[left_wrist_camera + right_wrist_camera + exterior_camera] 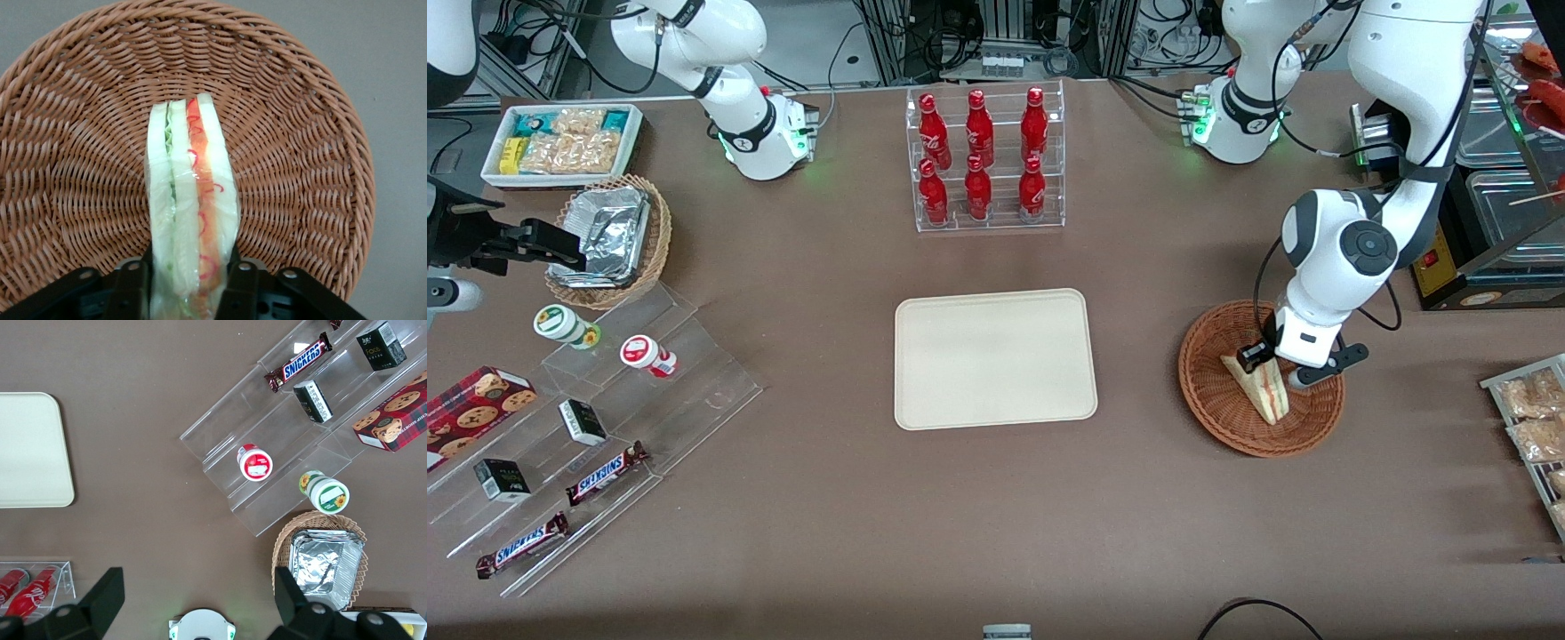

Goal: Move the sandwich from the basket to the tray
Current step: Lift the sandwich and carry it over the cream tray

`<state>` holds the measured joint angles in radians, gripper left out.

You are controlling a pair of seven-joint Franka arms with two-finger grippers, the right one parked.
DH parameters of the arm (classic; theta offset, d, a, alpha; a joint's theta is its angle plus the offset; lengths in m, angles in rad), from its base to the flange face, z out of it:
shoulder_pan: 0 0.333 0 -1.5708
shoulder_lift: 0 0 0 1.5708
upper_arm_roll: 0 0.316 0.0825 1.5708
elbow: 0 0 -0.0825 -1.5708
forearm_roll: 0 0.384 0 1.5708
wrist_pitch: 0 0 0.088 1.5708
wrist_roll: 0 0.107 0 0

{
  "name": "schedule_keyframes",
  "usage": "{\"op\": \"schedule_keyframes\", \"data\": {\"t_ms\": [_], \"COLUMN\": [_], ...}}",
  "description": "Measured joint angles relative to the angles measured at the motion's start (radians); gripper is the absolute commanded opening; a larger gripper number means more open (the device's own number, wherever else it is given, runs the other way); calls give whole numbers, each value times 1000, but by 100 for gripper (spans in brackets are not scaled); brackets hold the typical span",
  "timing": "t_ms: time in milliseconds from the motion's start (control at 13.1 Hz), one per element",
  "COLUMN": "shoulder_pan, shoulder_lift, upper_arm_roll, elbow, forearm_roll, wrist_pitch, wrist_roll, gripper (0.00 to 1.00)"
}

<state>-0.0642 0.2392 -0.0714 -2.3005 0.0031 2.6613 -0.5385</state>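
Pincer pinching the sandwich in the basket

In the front view's right half, the pincer [1282, 364] clamps one end of the sandwich [1264, 388], a finger [131, 287] on each bread face. The wedge stands on edge inside the reddish-brown basket [1214, 400]; the cream tray [994, 357] lies mid-frame on the counter [996, 516].

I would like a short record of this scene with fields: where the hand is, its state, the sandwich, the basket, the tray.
hand position: the hand is low in the basket, at the sandwich's end farther from the front camera
hand state: fingers shut on both bread faces of the sandwich
sandwich: in the basket, standing on edge, filling layers visible
basket: on the table, toward the working arm's end
tray: the tray lies beside the basket, with nothing on it
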Motion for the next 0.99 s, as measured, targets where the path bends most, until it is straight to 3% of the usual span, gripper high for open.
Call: {"op": "schedule_keyframes", "data": {"t_ms": [229, 534, 686, 992], "shoulder_pan": [0, -1, -3, -39], "shoulder_lift": [-22, -109, -124, -82], "upper_arm_roll": [0, -33, -103, -248], "elbow": [34, 229, 349, 427], "forearm_roll": [3, 29, 30, 30], "wrist_pitch": [-35, -418, -575, -615], "wrist_roll": [0, 53, 56, -8], "gripper": [0, 0, 0, 0]}}
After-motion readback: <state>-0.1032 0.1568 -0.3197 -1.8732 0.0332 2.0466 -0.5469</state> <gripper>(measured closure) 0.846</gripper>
